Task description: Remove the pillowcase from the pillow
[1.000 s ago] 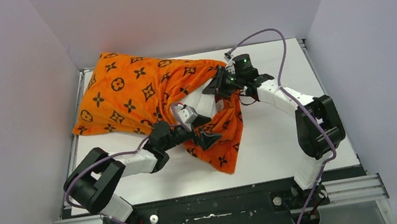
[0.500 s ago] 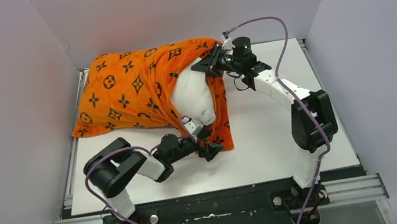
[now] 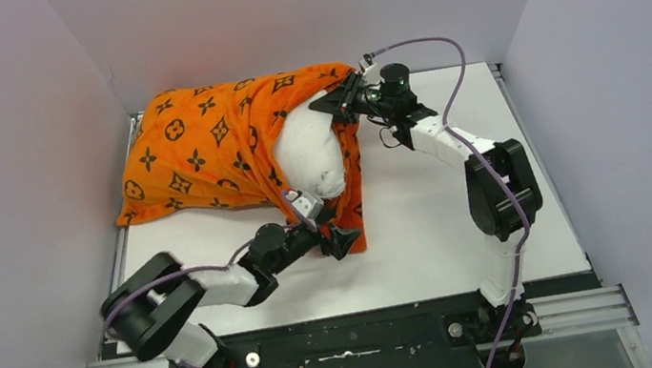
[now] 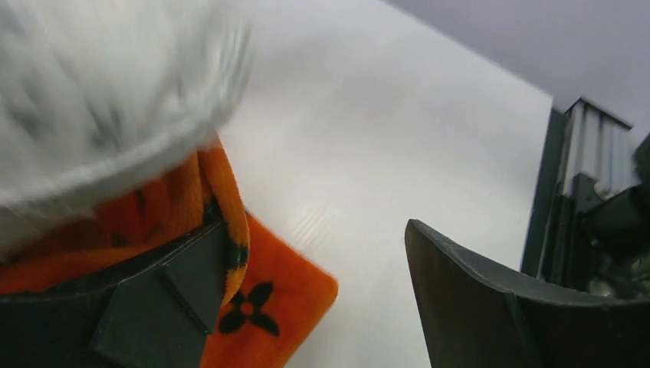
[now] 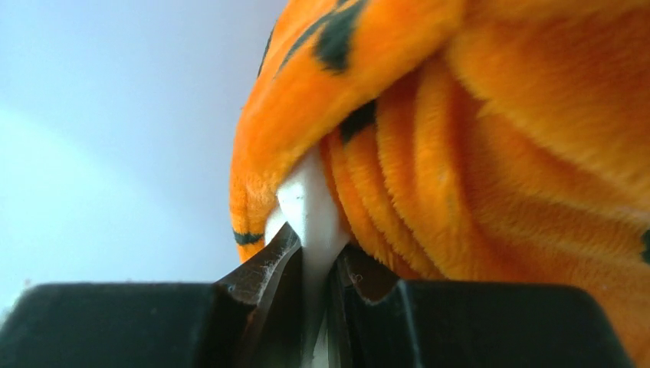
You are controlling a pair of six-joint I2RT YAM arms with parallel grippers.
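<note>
Since 1 second ago, more of the pillow (image 3: 313, 152) is being bared at the middle of the table (image 3: 443, 225) while the pillowcase (image 3: 202, 153) is being bunched toward the left rear. A white pillow corner is being pinched by the tightly closed right gripper (image 5: 310, 257). Nothing is being held by the widely spread left gripper (image 3: 327, 234), which is only being brushed by the orange hem; the cover is being judged mostly on.

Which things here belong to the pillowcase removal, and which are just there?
Belongs to the job:
pillowcase, partly off
pillow, white end exposed
right gripper, shut on the pillow's corner
left gripper, open at the pillowcase's near edge

Just there:
table
purple cables
metal rail
</note>
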